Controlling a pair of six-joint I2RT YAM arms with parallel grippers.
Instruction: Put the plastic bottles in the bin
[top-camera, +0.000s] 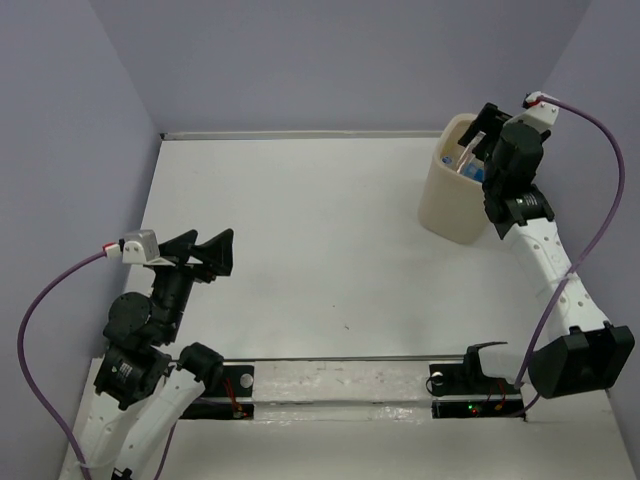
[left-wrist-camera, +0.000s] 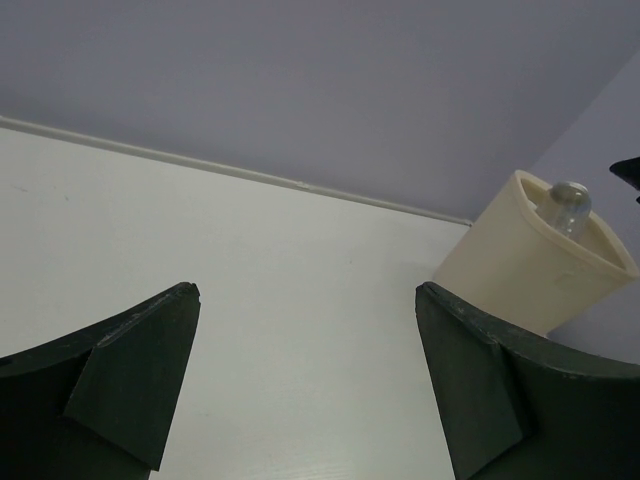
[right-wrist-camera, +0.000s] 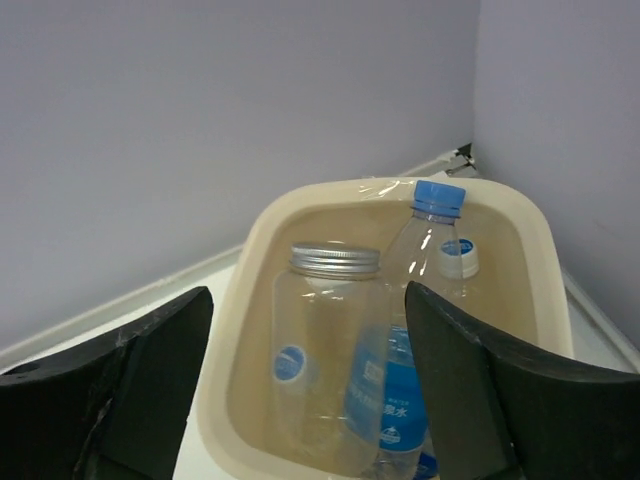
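the top view alone shows the whole layout: the bin (top-camera: 452, 200) stands on the far right of the white table (top-camera: 300, 230), near the back wall, with the right gripper (top-camera: 482, 135) hanging just over its rim, and the left gripper (top-camera: 205, 245) well apart from it, low on the left side. the right wrist view looks down into the bin (right-wrist-camera: 250, 330), between that gripper's (right-wrist-camera: 308, 292) fingers, which stand wide apart and grip nothing. inside are the plastic bottles: a clear one with a blue cap and blue label (right-wrist-camera: 400, 370) leaning upright, its cap reaching above the rim; a wider clear one with a silver screw lid (right-wrist-camera: 330, 300) beside it; and a white-and-blue cap (right-wrist-camera: 458, 256) lower down behind them. the left wrist view shows the bin (left-wrist-camera: 520, 270) from the side, cream-beige, tapering downward, with a clear rounded bottle end (left-wrist-camera: 570, 206) poking above its rim, something the right wrist view does not make plain. the left gripper (left-wrist-camera: 307, 290) also has its fingers spread apart, nothing between them but bare table.
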